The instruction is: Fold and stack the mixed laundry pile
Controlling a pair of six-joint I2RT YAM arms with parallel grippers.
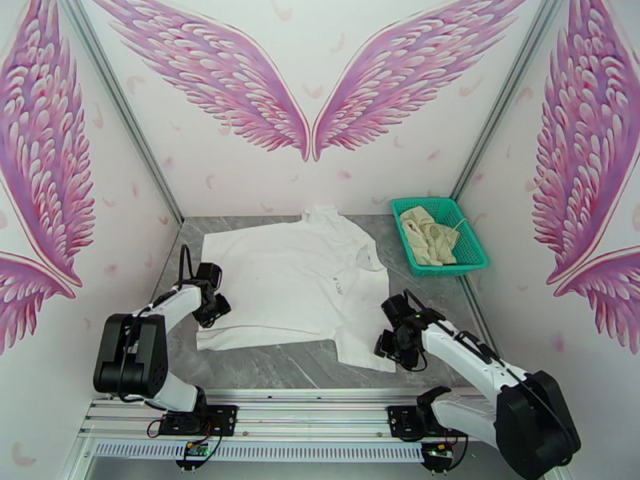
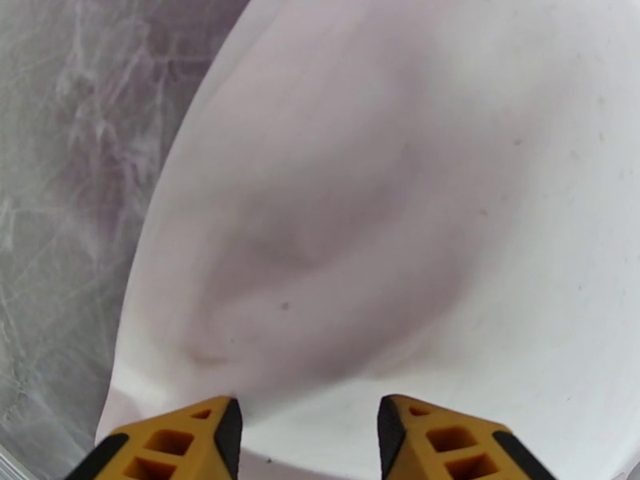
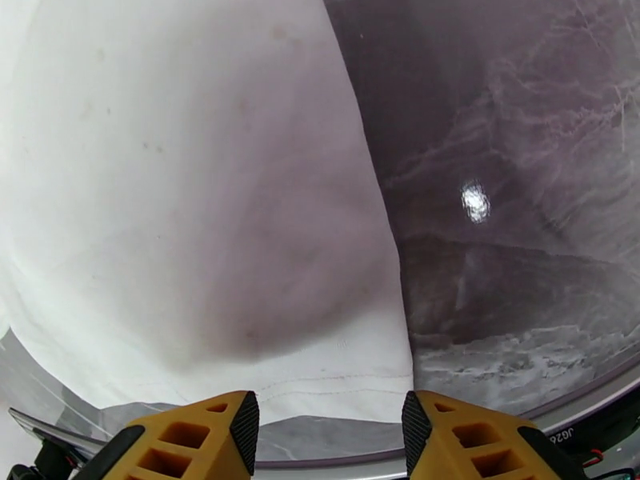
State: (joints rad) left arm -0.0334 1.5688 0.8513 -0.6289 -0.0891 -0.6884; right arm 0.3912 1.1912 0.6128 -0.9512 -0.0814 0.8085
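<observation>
The large white collared shirt [image 1: 296, 282] lies spread flat on the grey marble table [image 1: 280, 368], collar toward the far wall. My left gripper [image 1: 214, 307] hovers at the shirt's left edge; in the left wrist view its yellow fingers [image 2: 200, 442] stand apart over smooth white cloth [image 2: 384, 218]. At the shirt's near right corner is my right gripper [image 1: 390, 346], open above the hem [image 3: 320, 386], with nothing pinched between its fingertips [image 3: 456, 442]. A cream-beige garment [image 1: 428, 234] sits crumpled in the basket.
The teal mesh basket [image 1: 472, 258] stands at the table's far right corner. Bare marble [image 3: 520, 194] shows right of the shirt and along the near edge. Walls with pink wings close in the table on three sides.
</observation>
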